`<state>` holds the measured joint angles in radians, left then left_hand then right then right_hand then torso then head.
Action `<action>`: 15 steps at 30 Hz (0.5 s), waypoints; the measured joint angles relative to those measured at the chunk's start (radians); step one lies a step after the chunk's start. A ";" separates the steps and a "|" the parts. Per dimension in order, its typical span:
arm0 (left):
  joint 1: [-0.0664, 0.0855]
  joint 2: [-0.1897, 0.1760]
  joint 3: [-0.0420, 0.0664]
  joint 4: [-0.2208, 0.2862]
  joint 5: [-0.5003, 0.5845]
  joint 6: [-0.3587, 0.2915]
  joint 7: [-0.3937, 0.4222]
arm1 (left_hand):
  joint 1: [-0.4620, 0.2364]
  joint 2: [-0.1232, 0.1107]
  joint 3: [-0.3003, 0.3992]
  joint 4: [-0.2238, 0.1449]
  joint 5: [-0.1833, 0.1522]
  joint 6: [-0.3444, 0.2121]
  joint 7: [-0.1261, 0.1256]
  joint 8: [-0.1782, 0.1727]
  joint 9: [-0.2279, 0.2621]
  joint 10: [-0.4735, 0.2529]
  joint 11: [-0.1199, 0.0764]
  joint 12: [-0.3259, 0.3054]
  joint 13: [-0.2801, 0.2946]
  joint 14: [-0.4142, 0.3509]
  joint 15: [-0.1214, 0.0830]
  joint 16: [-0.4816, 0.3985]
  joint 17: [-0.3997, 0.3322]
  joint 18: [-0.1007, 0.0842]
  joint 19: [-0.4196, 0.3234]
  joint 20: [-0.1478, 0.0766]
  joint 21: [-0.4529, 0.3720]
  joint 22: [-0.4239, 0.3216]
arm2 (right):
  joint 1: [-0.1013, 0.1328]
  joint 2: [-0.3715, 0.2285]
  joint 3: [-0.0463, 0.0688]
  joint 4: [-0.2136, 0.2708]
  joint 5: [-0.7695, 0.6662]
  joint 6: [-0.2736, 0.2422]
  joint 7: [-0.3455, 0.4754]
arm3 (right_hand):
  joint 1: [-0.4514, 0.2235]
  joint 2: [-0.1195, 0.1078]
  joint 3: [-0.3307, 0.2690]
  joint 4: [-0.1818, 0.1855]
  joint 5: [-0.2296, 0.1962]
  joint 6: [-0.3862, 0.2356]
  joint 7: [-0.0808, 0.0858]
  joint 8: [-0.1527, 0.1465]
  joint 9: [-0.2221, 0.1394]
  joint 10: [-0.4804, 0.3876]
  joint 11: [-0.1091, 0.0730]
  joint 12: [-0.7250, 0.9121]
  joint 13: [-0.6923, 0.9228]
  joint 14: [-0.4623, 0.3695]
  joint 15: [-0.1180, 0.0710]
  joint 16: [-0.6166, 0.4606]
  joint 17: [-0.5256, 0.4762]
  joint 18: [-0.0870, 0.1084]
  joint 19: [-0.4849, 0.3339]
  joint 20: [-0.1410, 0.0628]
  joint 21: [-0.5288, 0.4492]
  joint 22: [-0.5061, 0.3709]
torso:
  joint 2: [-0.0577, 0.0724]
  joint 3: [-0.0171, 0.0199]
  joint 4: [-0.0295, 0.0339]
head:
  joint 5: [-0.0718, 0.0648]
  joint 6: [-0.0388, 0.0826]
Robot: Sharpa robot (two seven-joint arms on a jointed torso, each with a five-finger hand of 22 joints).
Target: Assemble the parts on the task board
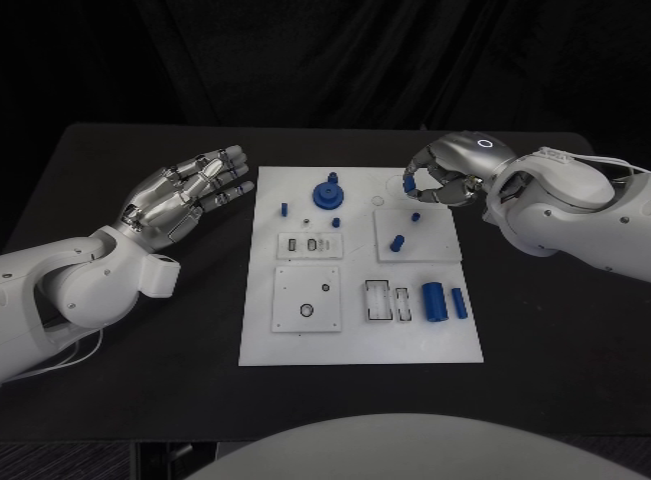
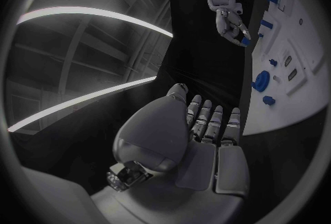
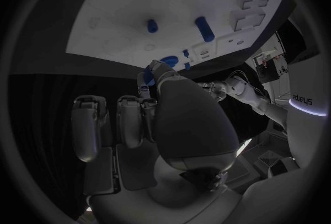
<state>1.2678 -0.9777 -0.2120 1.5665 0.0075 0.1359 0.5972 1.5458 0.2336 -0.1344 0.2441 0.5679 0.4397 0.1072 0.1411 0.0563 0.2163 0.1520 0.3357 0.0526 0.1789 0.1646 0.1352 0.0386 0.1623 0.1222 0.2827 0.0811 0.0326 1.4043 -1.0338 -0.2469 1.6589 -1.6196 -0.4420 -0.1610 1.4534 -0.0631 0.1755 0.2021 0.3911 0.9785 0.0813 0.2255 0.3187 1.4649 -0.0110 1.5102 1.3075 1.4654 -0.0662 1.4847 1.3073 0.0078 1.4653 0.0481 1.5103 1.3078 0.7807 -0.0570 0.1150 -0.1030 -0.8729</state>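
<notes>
Found the right robot hand [image 1: 443, 172] hanging over the far right corner of the task board [image 1: 354, 345], fingers curled inward. Judged it to be pinching a small blue part [image 2: 244, 41] at the fingertips, since a blue spot showed there in both wrist views; could not make out the part's shape or long axis.

Saw the left robot hand [image 1: 181, 195] released and holding nothing, palm flat, fingers straight and slightly apart. Placed it over the bench [image 1: 556, 380] just beside the board's left edge, at the far end, touching no piece.

Noted a raised white square [image 1: 438, 248] just on the robot's side of the right hand, with two blue pegs [image 1: 397, 242] upright on it. Noted a blue round piece [image 1: 327, 193] between the two hands, near the far edge, roughly level with both. Noted two blue cylinders [image 1: 433, 300] lying on the near right part, long axes running toward and away from the robot.

Reckoned the pinched part to belong further left on the board, so to the left of the right hand. Reckoned the right hand much the nearer; left hand well apart across the board's width.
</notes>
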 measured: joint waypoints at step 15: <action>0.000 0.005 0.000 0.004 0.000 0.000 -0.003 | 0.000 0.000 0.000 0.000 0.000 0.000 0.000 0.000 0.000 0.000 0.000 0.000 0.000 0.000 0.000 0.000 0.000 0.000 0.000 0.000 0.000 0.000 | -0.009 0.104 0.000 0.136 -0.029 0.018 -0.107 | 0.010 -0.008 0.004 -0.023 0.041 0.007 0.007 0.011 0.000 0.000 0.000 0.005 0.000 0.000 0.000 0.004 0.000 0.000 0.000 0.000 0.000 0.000 | 0.002 -0.0002 0.0033 | 0.007 0.000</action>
<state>1.2678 -0.9730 -0.2120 1.5706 0.0075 0.1355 0.5946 1.5458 0.2336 -0.1345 0.2441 0.5679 0.4397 0.1072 0.1411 0.0564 0.2163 0.1520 0.3357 0.0526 0.1790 0.1645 0.1352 0.0386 0.1623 0.1222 0.2827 0.0811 0.0327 1.3953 -0.9294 -0.2473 1.7949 -1.6485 -0.4235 -0.2681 1.4638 -0.0707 0.1795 0.1786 0.4324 0.9856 0.0883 0.2362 0.3187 1.4648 -0.0109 1.5152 1.3075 1.4654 -0.0662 1.4885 1.3073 0.0078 1.4653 0.0482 1.5103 1.3080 0.7831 -0.0572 0.1183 -0.0963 -0.8726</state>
